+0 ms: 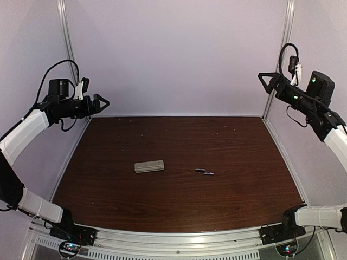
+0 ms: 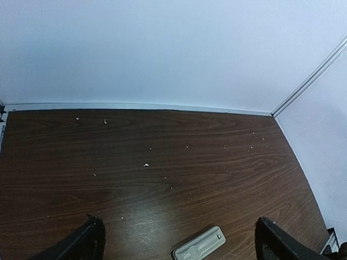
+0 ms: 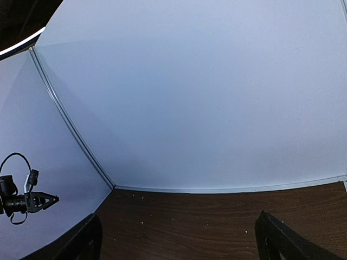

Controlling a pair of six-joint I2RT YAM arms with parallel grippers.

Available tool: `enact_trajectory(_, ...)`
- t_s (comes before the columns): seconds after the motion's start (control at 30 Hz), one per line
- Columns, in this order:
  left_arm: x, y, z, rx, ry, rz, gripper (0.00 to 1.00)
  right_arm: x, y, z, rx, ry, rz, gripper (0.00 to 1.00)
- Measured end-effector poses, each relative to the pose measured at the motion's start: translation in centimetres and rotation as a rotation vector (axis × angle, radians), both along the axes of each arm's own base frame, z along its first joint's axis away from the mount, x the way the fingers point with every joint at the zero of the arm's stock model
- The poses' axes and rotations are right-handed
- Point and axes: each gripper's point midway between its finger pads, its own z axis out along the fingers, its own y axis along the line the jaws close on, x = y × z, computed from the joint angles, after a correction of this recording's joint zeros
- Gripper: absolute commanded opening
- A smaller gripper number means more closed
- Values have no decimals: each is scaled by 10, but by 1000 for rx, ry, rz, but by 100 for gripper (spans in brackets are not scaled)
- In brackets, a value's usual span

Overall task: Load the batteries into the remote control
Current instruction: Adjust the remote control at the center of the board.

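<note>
Nothing of the loading is done yet, as far as the views show. The remote control (image 1: 149,166) lies flat on the bench (image 1: 244,146), a little toward 9 o'clock of the bench's middle, its long side running 9 to 3. The batteries (image 1: 200,170) lie loose on the wood at about 3 o'clock of the remote, apart from it and nearly end to end, the second (image 1: 209,173) just beside the first. Neither one sits in the handset. Whether the battery compartment is already uncovered I cannot tell: the left wrist view catches only part of the remote (image 2: 199,245) at its 6 o'clock edge, pale with some moulded ridges.

Both arms are raised well clear of the things. The left hand (image 1: 102,101) hangs at 10 o'clock over the bench's far corner, jaws apart and holding nothing; its fingers (image 2: 89,241) frame wood and the end of the remote. The right hand (image 1: 264,81) is up at 2 o'clock, also spread wide and empty.

By my judgement the whole job is left: picking up each battery, seating both, and any opening or closing of the cover.

Count: one remote control, two batteries, two hands, no loose cover piece in view.
</note>
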Motion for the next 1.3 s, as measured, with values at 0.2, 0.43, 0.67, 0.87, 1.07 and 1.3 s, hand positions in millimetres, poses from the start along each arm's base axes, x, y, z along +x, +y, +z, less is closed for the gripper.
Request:
enact_trajectory(0.2, 0, -7, 1, -46, 12, -31, 98, 3, -3, -18, 8, 39, -19, 100)
enact_trajectory(0.43, 7, -12, -19, -15, 40, -68, 98, 17, 2, -45, -111, 103, -1, 100)
enact_trajectory(0.67, 13, -21, -27, 148, -32, -123, 98, 29, 4, -79, -188, 205, 12, 100)
enact_trajectory(0.87, 30, -40, -56, 308, -15, -219, 98, 34, 5, -72, -202, 196, 14, 100)
enact_trajectory(1.07, 48, -56, -73, 441, -28, -326, 98, 38, 6, -76, -203, 210, 16, 99)
enact_trajectory(1.3, 28, -126, -133, 652, -6, -553, 98, 38, 6, -77, -200, 211, 16, 100)
